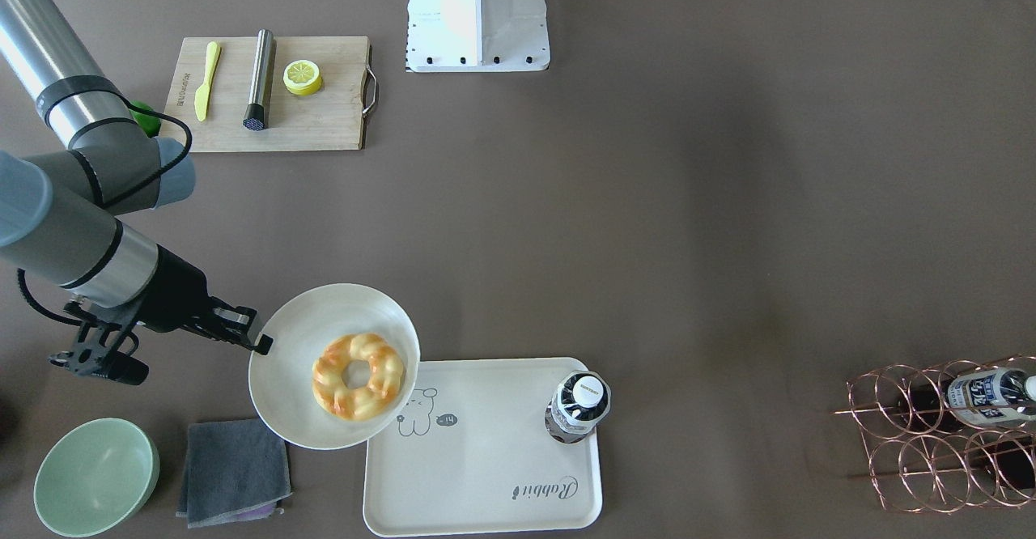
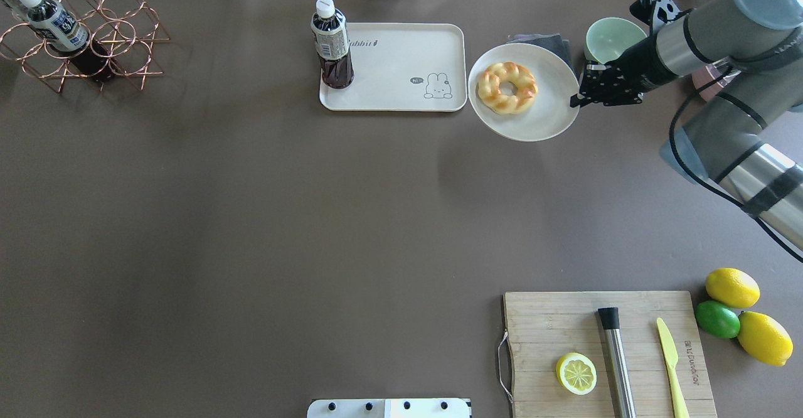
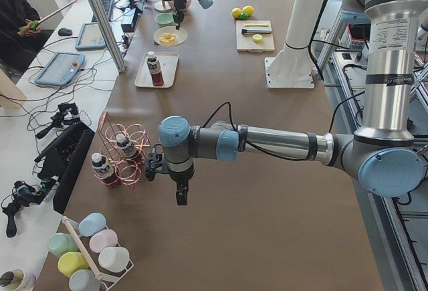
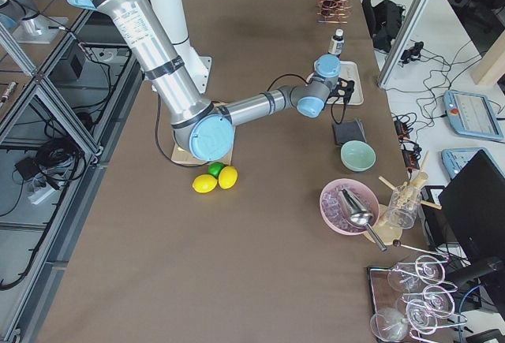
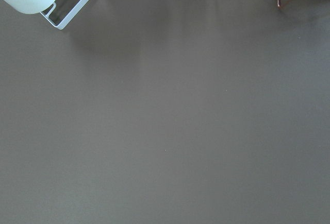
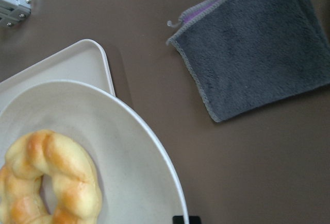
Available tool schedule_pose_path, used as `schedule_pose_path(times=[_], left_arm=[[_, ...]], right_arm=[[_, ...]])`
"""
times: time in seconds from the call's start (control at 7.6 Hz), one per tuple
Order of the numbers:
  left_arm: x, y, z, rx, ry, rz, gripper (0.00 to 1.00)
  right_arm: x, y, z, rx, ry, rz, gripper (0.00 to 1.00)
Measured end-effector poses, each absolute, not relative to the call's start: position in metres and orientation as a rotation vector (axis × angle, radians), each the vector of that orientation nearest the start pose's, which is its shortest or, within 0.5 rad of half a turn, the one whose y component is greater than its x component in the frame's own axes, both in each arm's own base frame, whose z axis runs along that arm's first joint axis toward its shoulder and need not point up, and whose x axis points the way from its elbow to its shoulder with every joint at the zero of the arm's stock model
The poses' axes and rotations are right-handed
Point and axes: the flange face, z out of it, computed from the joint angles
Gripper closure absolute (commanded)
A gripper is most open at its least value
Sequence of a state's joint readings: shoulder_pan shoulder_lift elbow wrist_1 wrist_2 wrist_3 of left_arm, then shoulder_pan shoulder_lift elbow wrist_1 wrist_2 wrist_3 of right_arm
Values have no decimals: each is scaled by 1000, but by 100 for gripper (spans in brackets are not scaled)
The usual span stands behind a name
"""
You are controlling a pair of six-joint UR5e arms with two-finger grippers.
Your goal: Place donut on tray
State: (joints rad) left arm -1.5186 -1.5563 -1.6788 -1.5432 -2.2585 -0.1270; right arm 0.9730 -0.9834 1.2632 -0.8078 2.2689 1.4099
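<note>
The golden twisted donut (image 1: pixel 358 375) lies on a round off-white plate (image 1: pixel 287 397). My right gripper (image 1: pixel 263 343) is shut on the plate's rim and holds it lifted, its edge overlapping the corner of the cream Rabbit tray (image 1: pixel 486 458). In the overhead view the donut (image 2: pixel 507 87) and plate (image 2: pixel 539 123) sit just right of the tray (image 2: pixel 395 73), with the right gripper (image 2: pixel 574 100) at the plate's right edge. The right wrist view shows the donut (image 6: pixel 51 183), the plate (image 6: pixel 129 147) and the tray corner (image 6: pixel 77 64). My left gripper (image 3: pixel 180 197) hangs over bare table; I cannot tell its state.
A dark bottle (image 1: pixel 579 405) stands on the tray's corner. A grey cloth (image 1: pixel 233 470) and a green bowl (image 1: pixel 95 474) lie beside the plate. A cutting board (image 1: pixel 324 118) with lemon half, knife and steel rod lies near the robot's base. A copper wire rack (image 1: pixel 898 409) stands far off.
</note>
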Motion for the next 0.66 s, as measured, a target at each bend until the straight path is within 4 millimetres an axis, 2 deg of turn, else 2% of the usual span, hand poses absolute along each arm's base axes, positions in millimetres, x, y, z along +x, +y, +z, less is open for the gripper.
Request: schedule_pose_path(times=[0.26, 0.53, 0.66], left_arm=[[-45, -492, 622, 1, 690, -49, 2], [-45, -492, 623, -1, 690, -48, 2], [-45, -491, 623, -2, 690, -49, 2]], right_arm=[[-416, -669, 315, -27, -1157, 502, 100], [-466, -684, 298, -29, -1107, 583, 100], [-479, -687, 295, -35, -1093, 600, 100]])
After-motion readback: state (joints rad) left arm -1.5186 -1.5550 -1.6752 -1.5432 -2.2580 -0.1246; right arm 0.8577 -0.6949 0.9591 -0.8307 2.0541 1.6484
